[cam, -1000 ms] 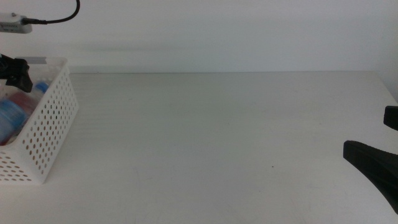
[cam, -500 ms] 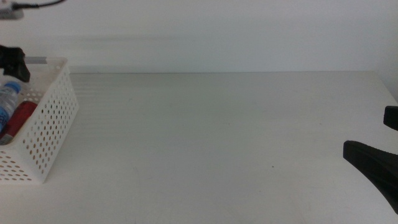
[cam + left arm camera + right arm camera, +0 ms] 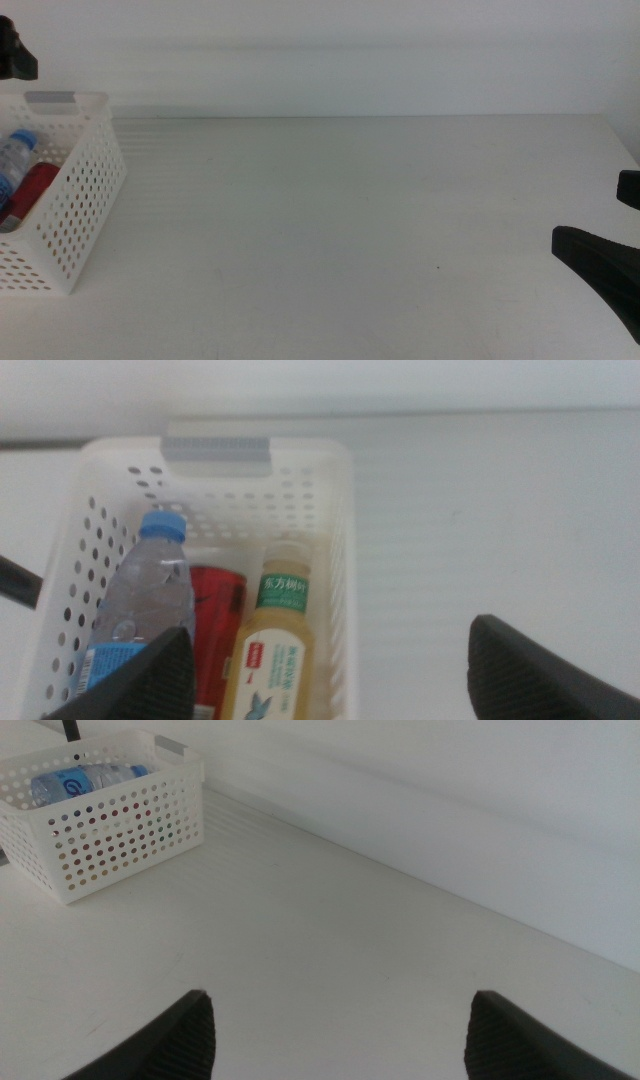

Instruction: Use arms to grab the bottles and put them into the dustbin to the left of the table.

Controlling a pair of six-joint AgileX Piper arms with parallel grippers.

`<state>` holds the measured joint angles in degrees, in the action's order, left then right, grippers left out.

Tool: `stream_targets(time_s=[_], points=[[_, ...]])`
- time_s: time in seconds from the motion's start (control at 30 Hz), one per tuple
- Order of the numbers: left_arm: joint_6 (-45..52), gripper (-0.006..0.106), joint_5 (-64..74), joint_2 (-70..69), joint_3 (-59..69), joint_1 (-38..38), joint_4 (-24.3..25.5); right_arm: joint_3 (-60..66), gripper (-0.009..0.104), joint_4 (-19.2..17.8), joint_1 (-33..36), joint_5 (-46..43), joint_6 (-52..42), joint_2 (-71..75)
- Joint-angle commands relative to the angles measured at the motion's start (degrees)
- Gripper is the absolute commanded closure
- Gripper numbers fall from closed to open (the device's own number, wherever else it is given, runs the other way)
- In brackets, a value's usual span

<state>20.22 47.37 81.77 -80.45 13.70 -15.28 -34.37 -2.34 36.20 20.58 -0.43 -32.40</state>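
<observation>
Bottles lie side by side inside the dustbin (image 3: 340,540): the water bottle (image 3: 135,610) with its blue cap, the red can (image 3: 215,625) in the middle and the yellow-liquid bottle (image 3: 275,640) with its white cap, all on their sides and touching or nearly so, seen from the left wrist. In the middle view the dustbin (image 3: 85,200) sits at about nine o'clock on the table (image 3: 350,220), its grey tab (image 3: 52,98) on the far rim, with the water bottle (image 3: 14,160) and red can (image 3: 32,190) showing above its wall; the yellow one is hidden there. No container shows on the tabletop in any view, so by my reading the sorting is finished and what remains is only for the arms to pull clear. The left gripper (image 3: 330,670) hangs above the basket with its jaws spread wide and nothing between them; in the middle view only a dark piece of that arm shows at about ten o'clock, at the frame's edge. The right gripper (image 3: 335,1030) waits over bare table at about four o'clock, well apart from the basket, jaws likewise wide apart and holding nothing.
</observation>
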Motion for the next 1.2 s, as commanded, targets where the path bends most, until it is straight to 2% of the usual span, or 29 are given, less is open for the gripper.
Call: stream_targets(time_s=[0.0,0.47,0.73,0.93,1.17], points=[[-0.2,0.012,-6.8,-6.3,2.5,-1.0,-2.1,-1.7,0.030,-0.8,0.1,-4.0,-0.3,-0.3],[6.9,0.012,-10.7,-26.5,15.4,-1.7,-12.1,-1.7,0.030,-0.8,0.1,-4.0,-0.3,-0.3],[13.7,0.012,-13.4,-34.0,22.1,-2.8,-21.3,-1.7,0.030,-0.8,0.1,-4.0,-0.3,-0.3],[15.6,0.012,-16.2,-37.2,27.1,-6.4,-22.5,-1.7,0.030,-0.8,0.1,-4.0,-0.3,-0.3],[15.8,0.012,-19.4,-40.7,32.0,-6.6,-23.7,-1.7,0.030,-0.8,0.1,-4.0,-0.3,-0.3]])
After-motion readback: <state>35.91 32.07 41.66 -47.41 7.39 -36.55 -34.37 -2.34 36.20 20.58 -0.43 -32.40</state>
